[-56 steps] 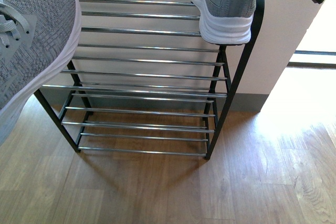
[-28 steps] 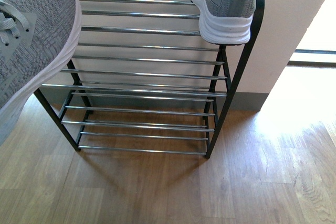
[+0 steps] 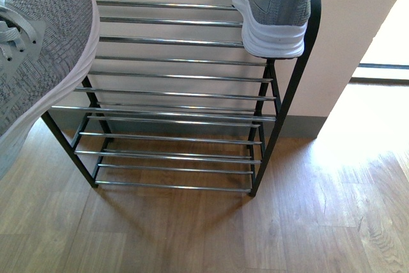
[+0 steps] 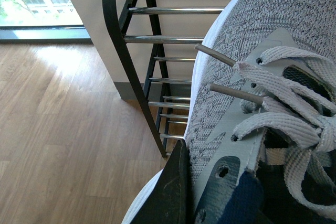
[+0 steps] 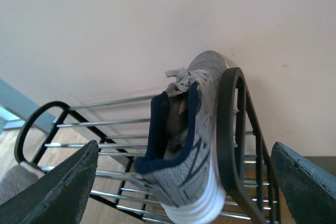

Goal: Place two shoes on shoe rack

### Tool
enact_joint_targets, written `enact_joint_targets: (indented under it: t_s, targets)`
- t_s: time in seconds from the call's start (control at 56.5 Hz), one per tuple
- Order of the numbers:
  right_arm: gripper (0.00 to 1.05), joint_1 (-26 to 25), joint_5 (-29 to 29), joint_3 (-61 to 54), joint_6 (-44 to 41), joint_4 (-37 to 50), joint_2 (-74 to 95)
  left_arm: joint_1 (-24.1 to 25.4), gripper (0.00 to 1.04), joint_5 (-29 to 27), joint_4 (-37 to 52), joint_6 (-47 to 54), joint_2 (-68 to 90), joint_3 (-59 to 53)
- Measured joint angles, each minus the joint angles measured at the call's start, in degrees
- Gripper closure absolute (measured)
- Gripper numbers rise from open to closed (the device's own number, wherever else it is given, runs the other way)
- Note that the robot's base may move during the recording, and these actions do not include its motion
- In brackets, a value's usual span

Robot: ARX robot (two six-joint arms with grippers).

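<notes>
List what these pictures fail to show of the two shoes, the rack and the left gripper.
- The held shoe: heel cut off by the left edge, front view.
- The placed shoe: top cut off by the upper edge, front view.
- The rack: left ends of its upper bars hidden behind the held shoe, front view.
- The left finger: only one shows, left wrist view; the held shoe covers its partner.
</notes>
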Motion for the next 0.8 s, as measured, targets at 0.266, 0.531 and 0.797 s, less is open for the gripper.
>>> enact_joint_targets:
  t_s: [0.266, 0.531, 0.797]
  targets:
    - [0.09, -18.2, -14.1, -22.4, -8.8, 7.0, -18.8, 0.0, 1.03, 0.0, 0.0, 0.0, 0.0, 0.0]
    - [0.09, -28.2, -15.1, -33.9, -12.3, 22.3, -17.6, 0.0, 1.03, 0.0, 0.0, 0.0, 0.0, 0.0]
    - [0.09, -28.7, -14.9, -34.0, -12.5, 23.1, -16.5, 0.0, 1.03, 0.0, 0.0, 0.0, 0.0, 0.0]
